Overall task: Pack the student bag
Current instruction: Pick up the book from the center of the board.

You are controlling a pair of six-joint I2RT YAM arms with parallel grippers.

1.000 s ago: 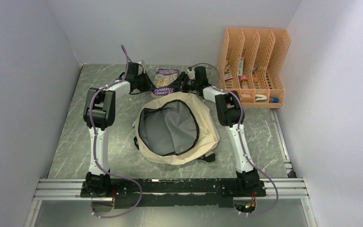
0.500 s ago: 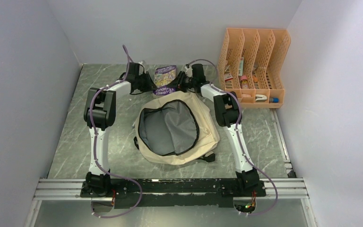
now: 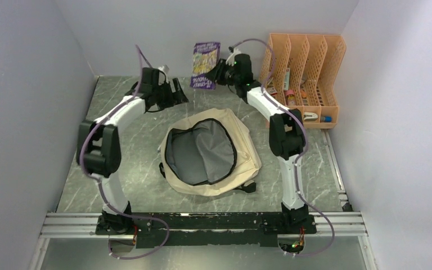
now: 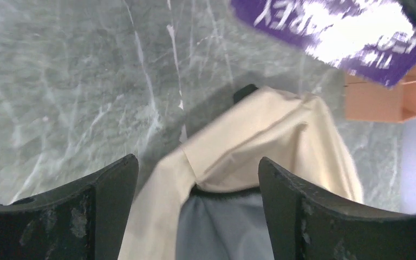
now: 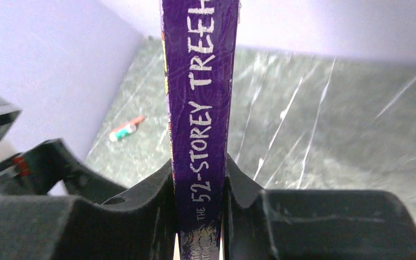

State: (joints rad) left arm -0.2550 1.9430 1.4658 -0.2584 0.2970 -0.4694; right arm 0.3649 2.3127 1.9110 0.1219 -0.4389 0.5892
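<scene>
On the purple book [image 5: 197,108], the spine title runs off the top edge at "TREEH". From the left wrist we get only a blur of its cover. The student bag [image 4: 260,141] is cut at the bottom edge. What the orange file organizer [image 3: 292,53] holds is too small to name.

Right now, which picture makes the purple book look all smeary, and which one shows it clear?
Left wrist view: the book is smeared and its white letters glare, so only a few letters read. Right wrist view: clamped in the right gripper, it is close and sharp enough to read, with the table behind it soft. Top view: even light, everything fairly crisp but the moving arms and the book.
</scene>
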